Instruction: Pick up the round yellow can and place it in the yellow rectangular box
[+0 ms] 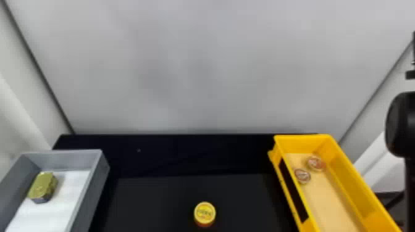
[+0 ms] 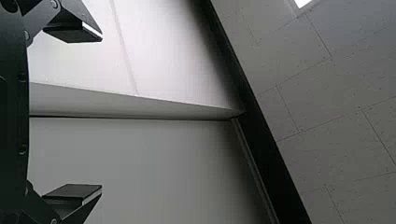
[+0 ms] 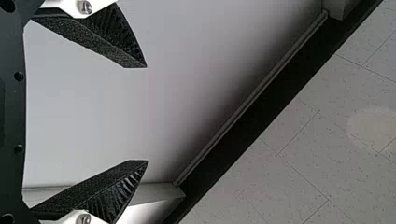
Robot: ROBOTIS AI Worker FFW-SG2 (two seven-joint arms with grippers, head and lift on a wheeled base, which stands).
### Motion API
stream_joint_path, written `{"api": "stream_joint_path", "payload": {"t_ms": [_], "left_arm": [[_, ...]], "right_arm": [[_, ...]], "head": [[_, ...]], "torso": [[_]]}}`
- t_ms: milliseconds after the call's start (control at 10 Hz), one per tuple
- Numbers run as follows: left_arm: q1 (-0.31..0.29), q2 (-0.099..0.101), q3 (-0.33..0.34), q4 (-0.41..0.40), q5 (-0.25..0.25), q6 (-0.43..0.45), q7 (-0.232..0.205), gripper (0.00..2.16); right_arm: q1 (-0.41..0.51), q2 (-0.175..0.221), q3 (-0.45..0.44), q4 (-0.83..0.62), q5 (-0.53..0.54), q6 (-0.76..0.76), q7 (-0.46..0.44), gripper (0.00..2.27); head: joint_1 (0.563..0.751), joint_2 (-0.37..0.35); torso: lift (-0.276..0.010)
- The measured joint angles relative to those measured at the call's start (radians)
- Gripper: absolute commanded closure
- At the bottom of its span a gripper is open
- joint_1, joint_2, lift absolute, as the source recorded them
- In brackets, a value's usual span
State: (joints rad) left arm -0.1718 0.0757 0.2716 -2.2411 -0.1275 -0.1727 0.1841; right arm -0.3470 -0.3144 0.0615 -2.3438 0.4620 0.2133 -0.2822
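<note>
In the head view, the yellow can (image 1: pixel 205 213) is seen on the black counter (image 1: pixel 185 155), between both boxes and well apart from any fingers. Two small round objects (image 1: pixel 315 163) are held in the yellow box (image 1: pixel 352 177), a greenish tin (image 1: pixel 44 185) in the gray box (image 1: pixel 95 188). In the wrist views, the left fingers (image 2: pixel 74 33) and right fingers (image 3: pixel 93 44) are spread, empty, before wall (image 2: pixel 140 163) and ceiling (image 2: pixel 336 102).

Round yellow can (image 1: pixel 205 212) on black table (image 1: pixel 154 197)

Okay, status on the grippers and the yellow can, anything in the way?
Left gripper open, empty. Right gripper open, empty. Round yellow can on black table, between gray and yellow boxes. Nothing seen blocking it.
</note>
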Motion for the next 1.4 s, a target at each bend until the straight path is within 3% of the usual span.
{"api": "stream_joint_path", "payload": {"t_ms": [700, 1000, 1400], "left_arm": [[0.0, -0.002, -0.002, 0.0, -0.001, 0.0, 0.002, 0.13], [-0.001, -0.003, -0.008, 0.001, -0.001, 0.005, 0.002, 0.13], [-0.002, -0.007, -0.011, 0.001, -0.003, 0.007, 0.002, 0.13]], "right_arm": [[0.009, 0.003, -0.006, -0.002, -0.023, 0.047, -0.016, 0.0], [0.043, 0.024, -0.016, 0.0, -0.168, 0.272, -0.028, 0.01], [0.142, 0.11, -0.077, 0.099, -0.433, 0.477, 0.005, 0.05]], "head": [[0.694, -0.078], [0.694, -0.078], [0.694, -0.078]], "torso": [[-0.001], [-0.001], [-0.001]]}}
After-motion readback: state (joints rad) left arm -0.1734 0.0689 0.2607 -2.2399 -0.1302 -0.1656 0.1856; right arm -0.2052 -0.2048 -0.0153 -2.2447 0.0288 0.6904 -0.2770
